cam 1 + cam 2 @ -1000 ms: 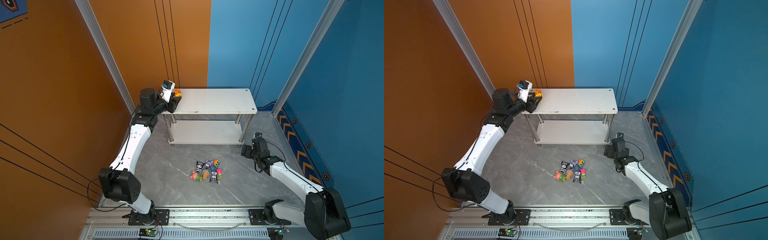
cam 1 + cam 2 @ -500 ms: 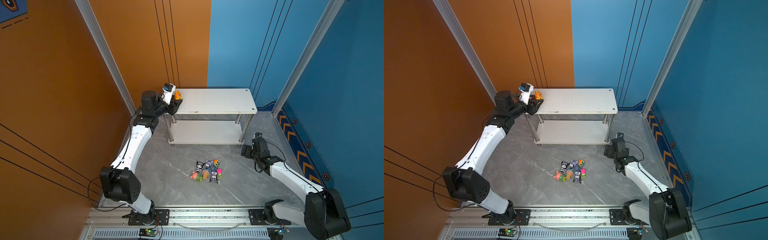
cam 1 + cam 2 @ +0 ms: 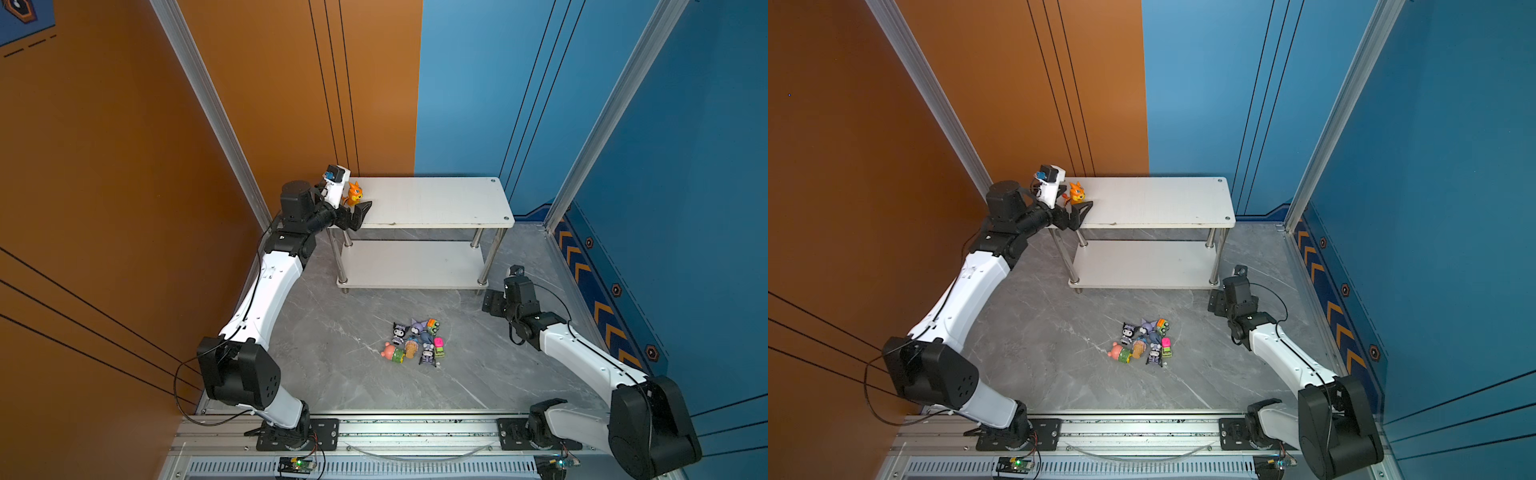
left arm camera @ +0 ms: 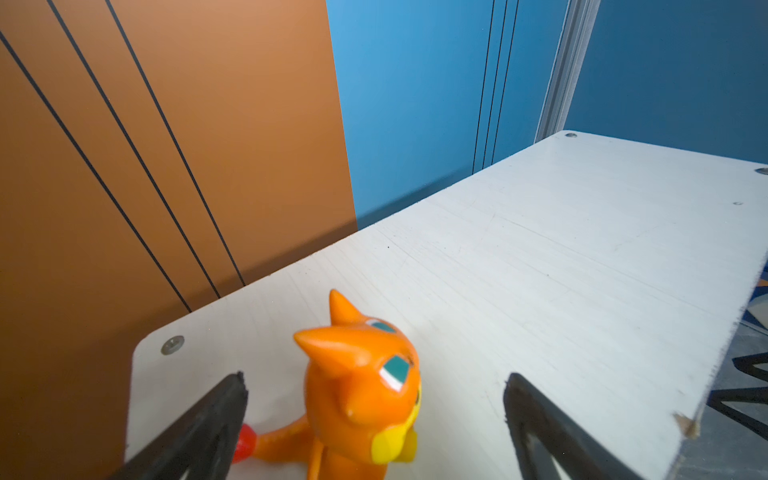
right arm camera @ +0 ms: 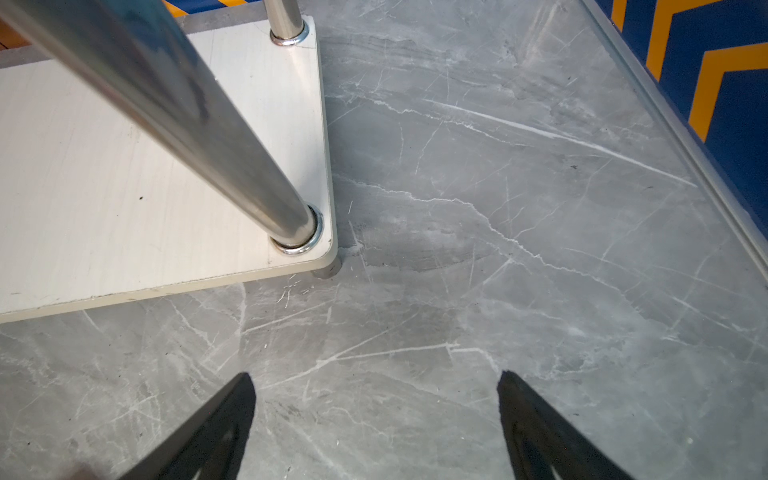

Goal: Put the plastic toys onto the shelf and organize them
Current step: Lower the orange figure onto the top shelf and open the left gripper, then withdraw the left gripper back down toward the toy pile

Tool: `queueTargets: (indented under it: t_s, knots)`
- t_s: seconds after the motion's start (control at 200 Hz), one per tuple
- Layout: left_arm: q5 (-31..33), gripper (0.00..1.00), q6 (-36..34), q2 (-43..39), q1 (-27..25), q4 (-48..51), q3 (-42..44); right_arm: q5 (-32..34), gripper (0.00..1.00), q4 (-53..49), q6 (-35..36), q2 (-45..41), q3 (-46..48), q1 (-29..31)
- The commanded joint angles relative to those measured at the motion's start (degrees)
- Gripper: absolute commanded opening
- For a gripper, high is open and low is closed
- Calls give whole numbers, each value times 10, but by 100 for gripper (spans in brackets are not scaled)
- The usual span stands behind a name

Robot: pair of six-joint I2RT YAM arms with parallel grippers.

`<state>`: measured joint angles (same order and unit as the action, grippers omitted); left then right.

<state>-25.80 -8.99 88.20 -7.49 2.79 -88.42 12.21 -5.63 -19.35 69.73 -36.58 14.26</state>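
An orange dragon (image 3: pixel 354 193) (image 3: pixel 1076 192) (image 4: pixel 361 386) stands upright on the left end of the shelf's top board (image 3: pixel 432 201) (image 3: pixel 1154 201) (image 4: pixel 540 270). My left gripper (image 3: pixel 353 205) (image 3: pixel 1074 203) (image 4: pixel 376 378) is open around it, with gaps between both fingers and the toy's body. The other plastic toys (image 3: pixel 415 343) (image 3: pixel 1144 343) lie in a tight heap on the grey floor in front of the shelf. Low over the floor by the shelf's front right leg, my right gripper (image 3: pixel 492 301) (image 3: pixel 1216 301) (image 5: pixel 376 376) is open and empty.
The lower board (image 5: pixel 104 187) carries nothing that I can see. A chrome leg (image 5: pixel 187 116) rises close to the right wrist. The orange wall stands right behind the shelf's left end, and the blue wall with chevrons (image 3: pixel 598 291) runs along the right.
My left gripper has opened and let go of the orange dragon, which now stands on the top board. The right arm has not moved.
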Motion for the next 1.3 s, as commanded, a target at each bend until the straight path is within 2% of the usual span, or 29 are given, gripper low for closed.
queueTargets:
  t_s: [0.0, 0.22, 0.39, 0.516, 0.651, 0.756, 0.921, 1.016, 1.156, 1.292]
  knots:
    - [-5, 98, 12, -47, 8, -41, 20, 9, 93, -19, 2, -9, 2, -1]
    - [3, 98, 28, -111, 22, -63, 60, 7, 93, -20, 3, -12, 4, -1]
    - [28, 98, 77, -188, 42, -119, 167, 6, 93, -18, 2, -15, 6, -1]
    - [66, 98, 77, -207, 42, -90, 196, 1, 93, -20, 2, -13, 4, 1]
    - [66, 100, 88, -238, 34, -67, 231, -5, 92, -30, 10, -16, -3, 15]
    - [112, 100, 85, -288, -21, -66, 289, 8, 92, -48, 14, -23, -13, 44]
    - [280, 99, 18, -367, -202, 0, 366, 12, 92, -68, 11, -16, -29, 75]
    - [347, 98, 28, -410, -279, 37, 394, 3, 92, -81, 8, -10, -38, 85]
    - [351, 98, 131, -438, -313, 110, 434, 12, 92, -91, 8, 1, -48, 105]
    - [367, 98, 241, -370, -317, 205, 441, 21, 92, -92, -4, 17, -49, 109]
